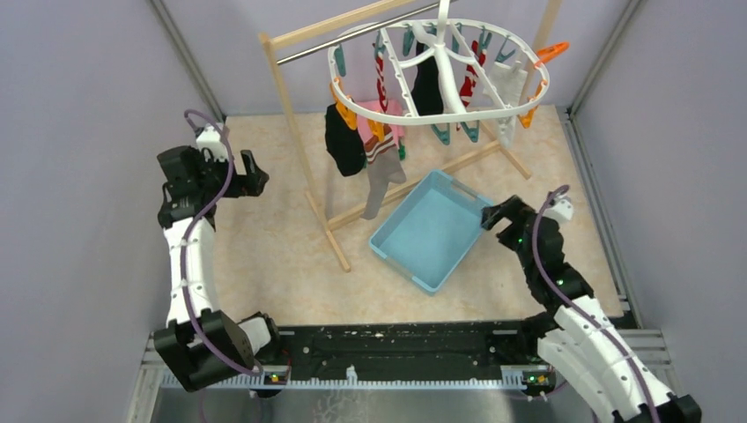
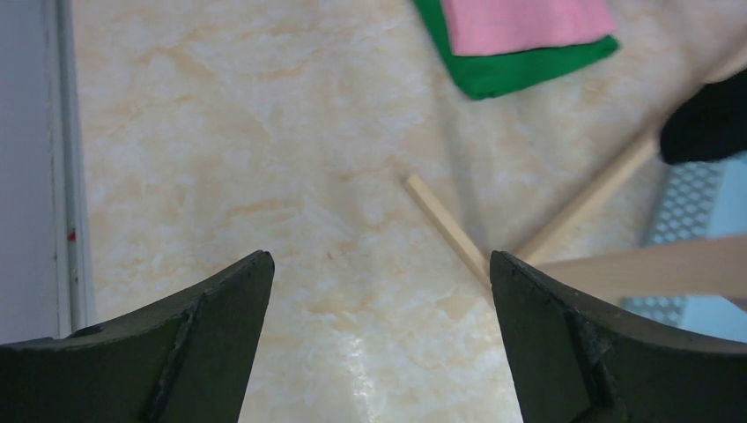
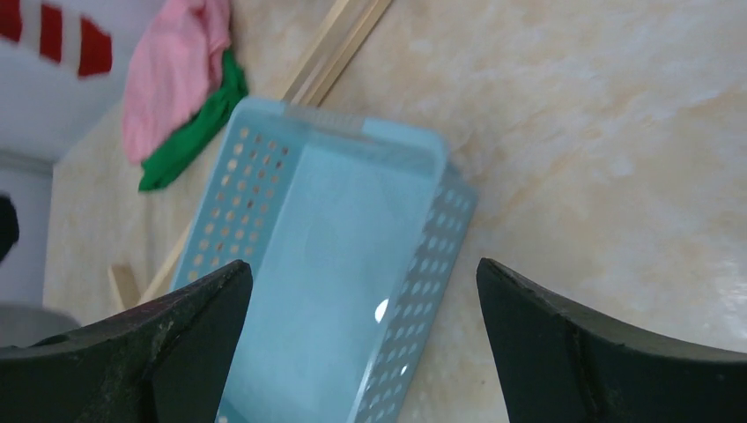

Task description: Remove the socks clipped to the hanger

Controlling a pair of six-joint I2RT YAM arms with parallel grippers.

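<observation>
Light, limp socks [image 1: 343, 141] hang clipped beneath the white hanger [image 1: 458, 117], hooked high on the wooden rack [image 1: 295, 123] at the table's far side. I judge they will stretch before the clips let go, so the best hold is on the cuff, close under each clip. My left gripper [image 1: 255, 176] hovers out to the left, jaws wide and empty. My right gripper [image 1: 491, 216], equally agape, hangs at the blue basket's [image 1: 432, 231] corner.

Robot lab cell: grey partition walls [image 1: 79, 88] enclosing marble-look tabletop [image 1: 264, 256]
</observation>
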